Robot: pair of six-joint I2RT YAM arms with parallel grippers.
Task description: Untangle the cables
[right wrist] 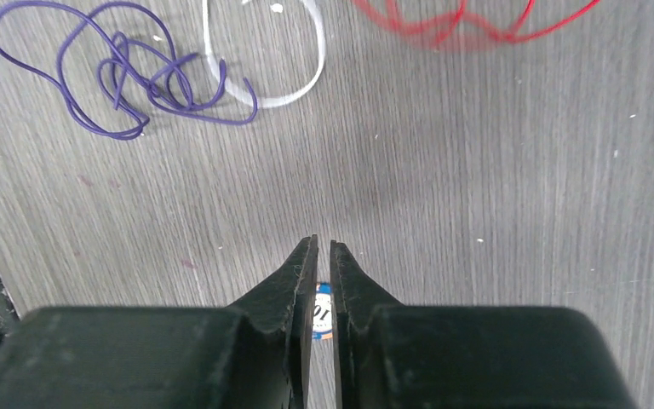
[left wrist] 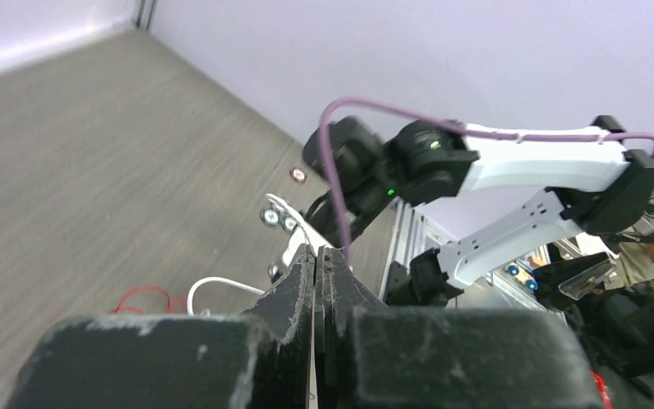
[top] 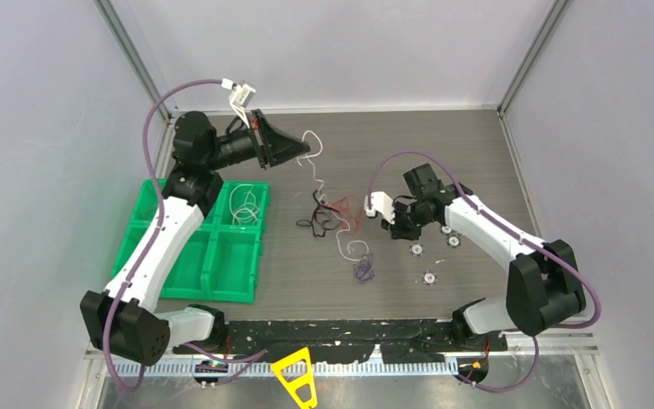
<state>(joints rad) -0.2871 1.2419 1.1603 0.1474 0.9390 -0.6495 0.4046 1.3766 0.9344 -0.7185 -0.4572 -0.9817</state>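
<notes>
Your left hand (left wrist: 319, 256) is pinched shut on a white cable (top: 313, 143), held up above the tabletop (top: 443, 145). The other cables (top: 330, 215) sprawl mid-tabletop. Your right hand (right wrist: 324, 247) is almost closed, gripping no cable, near the purple cable (right wrist: 128, 77).

We see a robotics laboratory cell: pale panel walls (top: 34, 128) in aluminium framing (top: 133, 55) enclose a grey table (top: 460, 145) carrying a left arm (top: 157, 247), a right arm (top: 494, 226) and a green compartment tray (top: 221, 292).
</notes>
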